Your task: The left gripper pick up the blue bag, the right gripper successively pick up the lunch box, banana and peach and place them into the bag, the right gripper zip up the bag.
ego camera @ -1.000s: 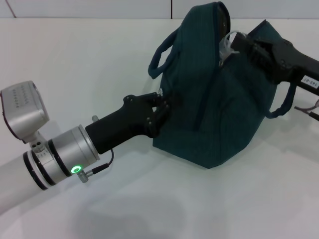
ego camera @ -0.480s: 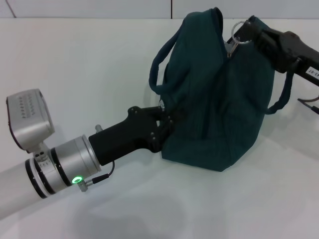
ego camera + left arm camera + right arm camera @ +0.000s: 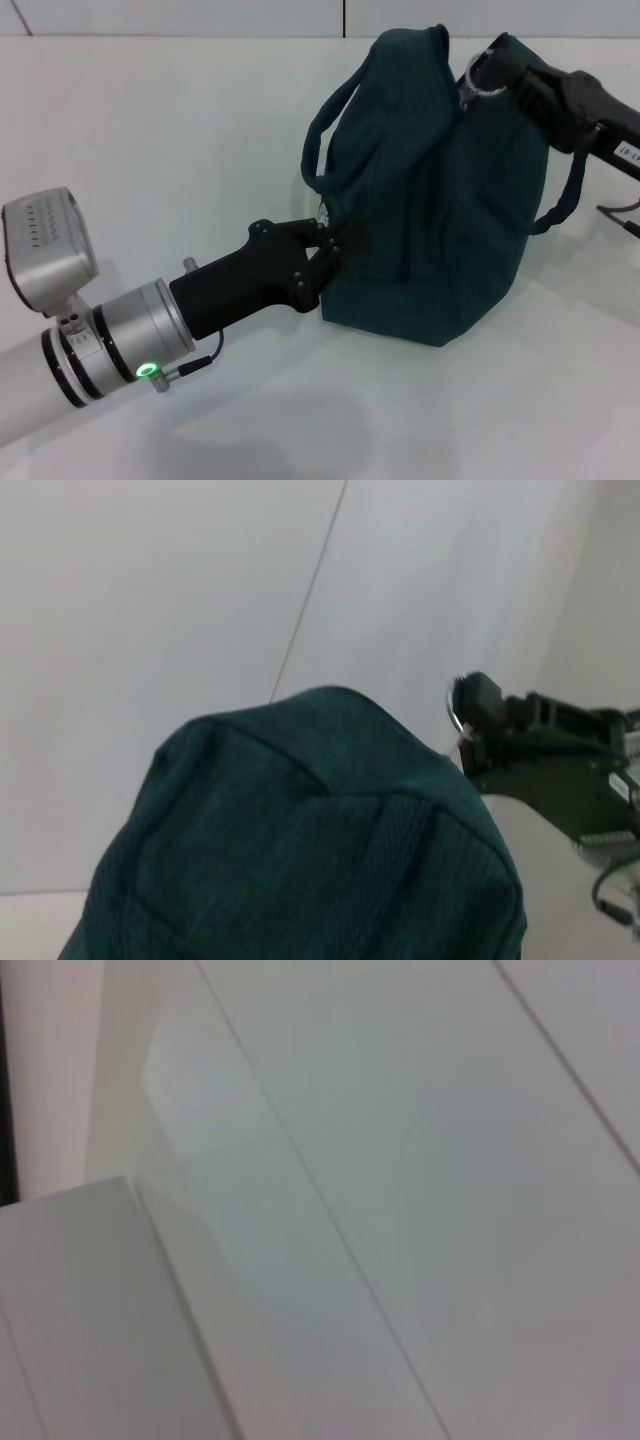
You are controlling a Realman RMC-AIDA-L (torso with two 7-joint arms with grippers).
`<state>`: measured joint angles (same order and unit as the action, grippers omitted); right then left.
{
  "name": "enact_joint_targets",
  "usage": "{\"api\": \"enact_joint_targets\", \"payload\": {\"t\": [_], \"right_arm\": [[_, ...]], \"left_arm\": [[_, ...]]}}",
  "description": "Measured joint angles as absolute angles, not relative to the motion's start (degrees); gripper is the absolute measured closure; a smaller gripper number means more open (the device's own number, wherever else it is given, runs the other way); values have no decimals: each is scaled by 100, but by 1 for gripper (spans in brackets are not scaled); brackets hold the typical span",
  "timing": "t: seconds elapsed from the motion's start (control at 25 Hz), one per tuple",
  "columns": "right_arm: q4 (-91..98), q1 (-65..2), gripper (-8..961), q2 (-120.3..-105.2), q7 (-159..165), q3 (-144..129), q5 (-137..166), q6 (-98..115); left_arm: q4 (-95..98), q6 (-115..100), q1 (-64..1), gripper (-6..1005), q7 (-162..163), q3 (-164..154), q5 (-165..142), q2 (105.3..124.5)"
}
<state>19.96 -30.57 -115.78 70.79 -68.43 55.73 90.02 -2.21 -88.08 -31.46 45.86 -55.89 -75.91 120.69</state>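
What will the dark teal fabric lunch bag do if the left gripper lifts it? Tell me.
The dark teal fabric lunch bag would probably sag and fold, since its sides already crease. It may swing, as the left gripper pinches only one edge. The right gripper at the silver zipper ring might steady its top.

A large dark teal-blue fabric lunch bag point(image 3: 430, 200) stands upright on the white table, right of centre and toward the far side. Its top is parted into two peaks, with a silver ring zipper pull point(image 3: 478, 78) at the upper right. One padded loop handle point(image 3: 322, 135) arcs out on its left, another point(image 3: 568, 200) hangs on its right.
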Motion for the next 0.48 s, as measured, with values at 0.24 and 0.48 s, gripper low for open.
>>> {"api": "enact_joint_targets", "payload": {"t": [0.24, 0.48], "right_arm": [[1994, -3041, 946, -11573, 7029, -6924, 5593, 8991], [1994, -3005, 945, -11575, 7017, -6925, 5598, 9027]], "left_arm": [[-243, -9078, -3187, 900, 4662, -5573, -7551, 12075], [-257, -9157, -3320, 815, 4747, -5566, -7549, 12076]]}}
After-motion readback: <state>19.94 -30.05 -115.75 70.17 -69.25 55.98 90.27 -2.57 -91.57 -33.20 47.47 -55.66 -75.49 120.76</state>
